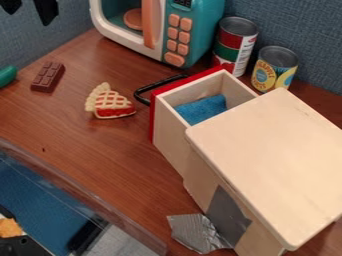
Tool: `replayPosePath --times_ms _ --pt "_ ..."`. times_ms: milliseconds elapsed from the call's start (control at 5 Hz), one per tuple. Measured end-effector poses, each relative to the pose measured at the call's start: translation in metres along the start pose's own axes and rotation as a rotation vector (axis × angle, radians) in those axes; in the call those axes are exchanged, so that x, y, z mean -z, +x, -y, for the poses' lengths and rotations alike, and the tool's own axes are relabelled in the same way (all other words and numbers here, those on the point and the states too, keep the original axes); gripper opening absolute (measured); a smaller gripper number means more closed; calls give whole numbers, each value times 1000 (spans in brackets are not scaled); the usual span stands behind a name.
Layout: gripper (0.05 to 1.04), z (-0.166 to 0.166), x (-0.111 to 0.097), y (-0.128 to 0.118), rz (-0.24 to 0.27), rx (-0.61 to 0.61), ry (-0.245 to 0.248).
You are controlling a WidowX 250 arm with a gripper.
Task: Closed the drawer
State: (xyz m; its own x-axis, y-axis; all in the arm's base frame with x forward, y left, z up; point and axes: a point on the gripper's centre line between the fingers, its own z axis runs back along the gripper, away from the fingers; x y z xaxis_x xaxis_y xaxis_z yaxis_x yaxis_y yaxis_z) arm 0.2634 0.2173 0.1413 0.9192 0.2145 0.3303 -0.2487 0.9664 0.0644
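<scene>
Camera view: wooden drawer [171, 137], one o'clock, open, blue cloth [200, 110] inside; rear hidden by cabinet [267, 155], four o'clock. Black pincer [29, 17], eleven o'clock, released, cut off above.

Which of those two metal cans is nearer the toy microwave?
The taller can with the red, green and white label; the shorter can with the yellow and blue label stands farther away.
</scene>
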Motion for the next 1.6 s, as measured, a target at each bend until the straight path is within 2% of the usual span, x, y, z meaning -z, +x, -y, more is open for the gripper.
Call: replayPosePath --times_ms 200,400,600,800,1000,1200,1400,1600 --pt "999 3 9 -2 -18 15 -25" --pt "999 -13 20 5 82 253 -105" --pt "999 -24 33 7 87 472 -189" --pt "999 -19 39 9 66 702 -269" --pt "999 -5 43 16 -60 956 -345" --pt "999 -4 47 17 -120 1216 -379" --pt "999 6 57 15 -162 1449 -478" --pt "999 31 62 21 -143 1701 -538"
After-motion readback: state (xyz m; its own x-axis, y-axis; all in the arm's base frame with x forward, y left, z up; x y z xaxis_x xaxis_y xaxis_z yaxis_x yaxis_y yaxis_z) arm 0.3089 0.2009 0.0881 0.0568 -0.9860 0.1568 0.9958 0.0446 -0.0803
